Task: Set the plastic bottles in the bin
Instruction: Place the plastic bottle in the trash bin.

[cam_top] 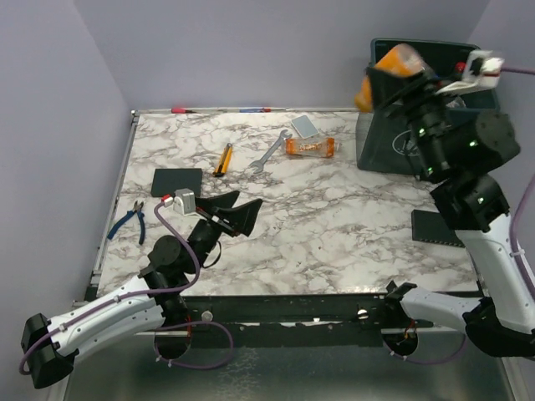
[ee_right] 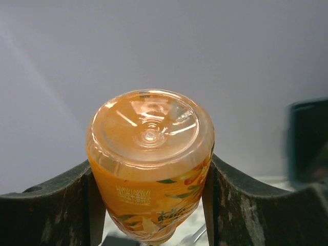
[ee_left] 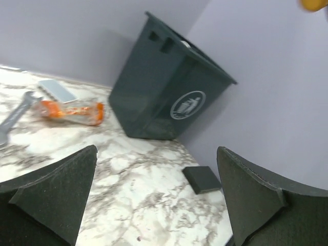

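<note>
My right gripper [ee_right: 151, 215] clamps an orange bottle [ee_right: 151, 148], the bin [cam_top: 386, 152] close at its right. My left gripper [ee_left: 156, 205] is wide open, a second bottle [ee_left: 72, 110] ahead of it.

**A:** Where does the large dark green square plastic bin [cam_top: 389, 154] stand?

**B:** At the far right corner of the white marbled table [cam_top: 334, 242]. An orange plastic bottle [cam_top: 391, 65] sits between the fingers of the right gripper [cam_top: 399, 82], high up by the bin's left corner.

**A:** And on the table?

**B:** A clear orange-labelled plastic bottle [cam_top: 310, 147] lies just left of the bin. A small grey rectangular block [cam_top: 304, 126] lies behind it and a silver metal wrench [cam_top: 269, 151] to its left. Further left is a yellow-handled tool [cam_top: 223, 159]. A black square pad [cam_top: 177, 181] lies nearer, with blue-handled pliers [cam_top: 127, 220] at the left edge. The left gripper [cam_top: 230, 210] hangs right of that pad.
</note>
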Robot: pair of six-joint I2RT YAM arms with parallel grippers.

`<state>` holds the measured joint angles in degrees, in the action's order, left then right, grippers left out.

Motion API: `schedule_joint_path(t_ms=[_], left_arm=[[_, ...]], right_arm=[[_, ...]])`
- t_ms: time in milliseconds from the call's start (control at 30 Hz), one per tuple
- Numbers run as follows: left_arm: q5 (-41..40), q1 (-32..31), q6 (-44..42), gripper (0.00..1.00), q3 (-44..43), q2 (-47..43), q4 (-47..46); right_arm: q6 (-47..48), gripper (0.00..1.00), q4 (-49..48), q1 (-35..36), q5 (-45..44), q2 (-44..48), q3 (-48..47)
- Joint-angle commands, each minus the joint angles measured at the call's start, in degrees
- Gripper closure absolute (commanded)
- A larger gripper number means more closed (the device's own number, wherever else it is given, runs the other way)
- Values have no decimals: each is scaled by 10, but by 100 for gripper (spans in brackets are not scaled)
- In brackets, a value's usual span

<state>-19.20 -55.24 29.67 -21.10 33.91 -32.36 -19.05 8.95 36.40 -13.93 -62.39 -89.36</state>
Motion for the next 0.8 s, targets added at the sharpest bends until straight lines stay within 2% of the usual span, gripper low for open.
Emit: schedule_joint_path(t_ms=[0,100,267,367,533,600,700,767], left_arm=[[-111,0,-10,1,-9,-21,104],[-127,-1,6,1,-6,-25,125],[-133,0,45,1,-14,-22,174],[-131,0,70,1,-16,-21,198],[-132,0,84,1,-26,-12,233],[-135,0,86,1,-30,-9,242],[-140,0,87,1,-30,-6,247],[-144,0,90,1,-28,-2,246]], right_arm=[[86,65,45,-135,-157,-78,-104],[38,65,45,-246,-124,-156,-178],[13,64,11,-343,-153,-285,-262],[8,64,-13,-389,-153,-357,-301],[30,61,-22,-427,-164,-459,-384],[34,52,-38,-438,-163,-480,-391],[33,24,-38,-450,-156,-515,-422],[24,15,-43,-455,-152,-526,-427]])
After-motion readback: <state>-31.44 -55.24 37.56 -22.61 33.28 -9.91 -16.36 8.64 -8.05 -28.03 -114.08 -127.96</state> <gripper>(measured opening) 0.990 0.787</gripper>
